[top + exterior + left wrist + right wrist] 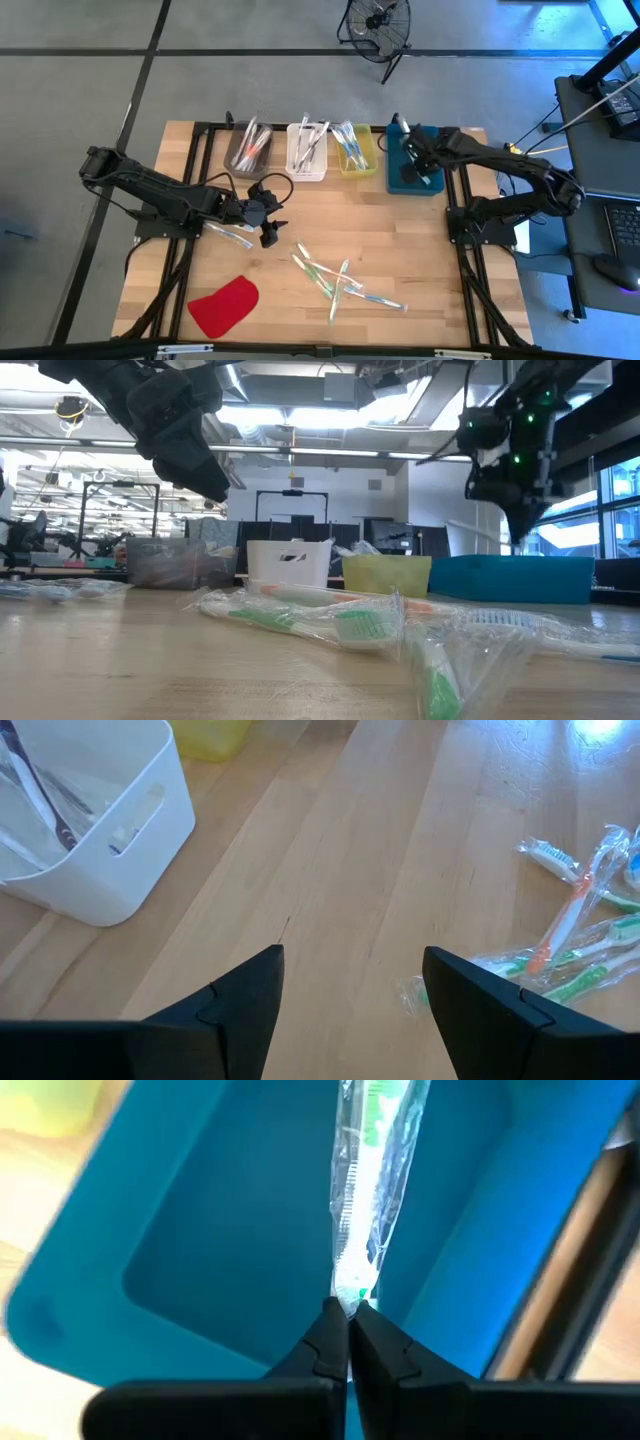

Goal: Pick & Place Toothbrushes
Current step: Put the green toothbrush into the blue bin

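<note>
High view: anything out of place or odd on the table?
Nothing damaged or spilled. Two wrapped toothbrushes lie apart from the loose pile, just under the left gripper, which is open. A flat red piece sits near the front edge, away from the bins. The right gripper holds a wrapped toothbrush over the blue bin.

A wooden table [420, 250] is seen from above. Four bins are lined along its far edge: grey [247, 150], white [307, 152], yellow [356, 150] and blue [413, 162]. The right gripper [420, 170] is positioned over the blue bin. The left gripper [272, 222] is held above the table, near scattered toothbrushes [335, 280]. A red cloth-like piece [224, 306] lies near the front edge.
</note>
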